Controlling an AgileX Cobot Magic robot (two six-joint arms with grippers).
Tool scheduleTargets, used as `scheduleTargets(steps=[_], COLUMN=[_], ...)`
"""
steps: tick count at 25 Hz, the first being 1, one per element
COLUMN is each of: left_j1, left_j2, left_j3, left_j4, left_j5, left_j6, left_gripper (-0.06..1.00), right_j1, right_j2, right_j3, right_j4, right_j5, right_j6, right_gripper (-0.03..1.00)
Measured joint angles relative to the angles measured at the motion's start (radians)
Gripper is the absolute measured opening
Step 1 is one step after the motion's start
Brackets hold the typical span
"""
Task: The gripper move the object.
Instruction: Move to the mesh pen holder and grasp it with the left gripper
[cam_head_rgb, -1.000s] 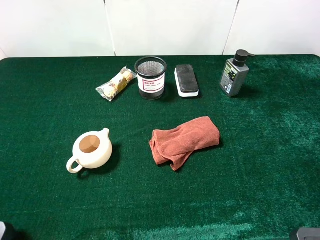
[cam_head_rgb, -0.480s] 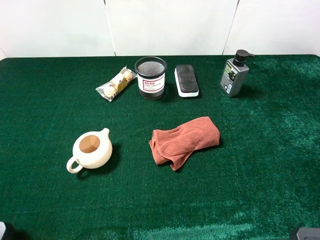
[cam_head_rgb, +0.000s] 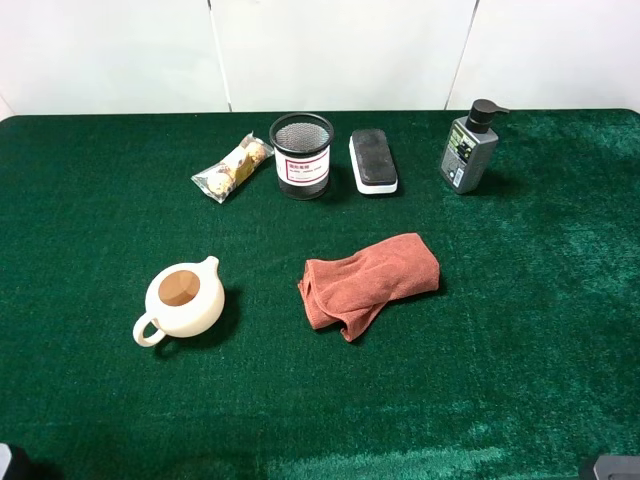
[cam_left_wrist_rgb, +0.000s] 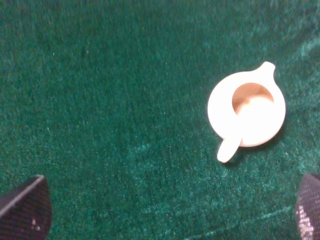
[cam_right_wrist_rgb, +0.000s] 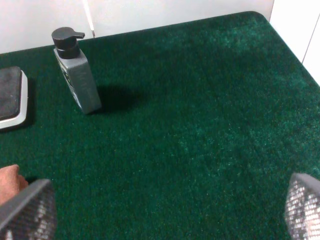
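Pen cup stands upright on the counter's far side, between snack packet and eraser. Left gripper and right gripper: fingers wide, empty. Best come straight down, straddle one wall, spare the neighbours.

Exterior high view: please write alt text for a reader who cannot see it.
A black mesh pen cup stands upright at the back of a green table, between a snack packet and a board eraser. Nearer sit a cream teapot and an orange cloth.
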Motion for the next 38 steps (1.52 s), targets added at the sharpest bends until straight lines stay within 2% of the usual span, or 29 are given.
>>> scheduleTargets(steps=[11,24,38], left_j1=[-0.011,-0.163,-0.326], left_j2=[0.25,0.632,1.03], left_j3=[-0.112,-0.32,-0.623], left_j4=[-0.02,-0.02,-0.02], left_j5=[-0.035,-0.081,-0.103], left_j6=[0.068,0.076,0.166], left_gripper=[0.99,0.99,0.99], right_j1=[0.0,0.0,0.0], right_j2=[0.0,0.0,0.0], right_j3=[0.0,0.0,0.0], right_j4=[0.0,0.0,0.0], right_j5=[-0.001,-0.001,-0.002], right_j6=[0.0,0.0,0.0], right_gripper=[0.7,0.7,0.7])
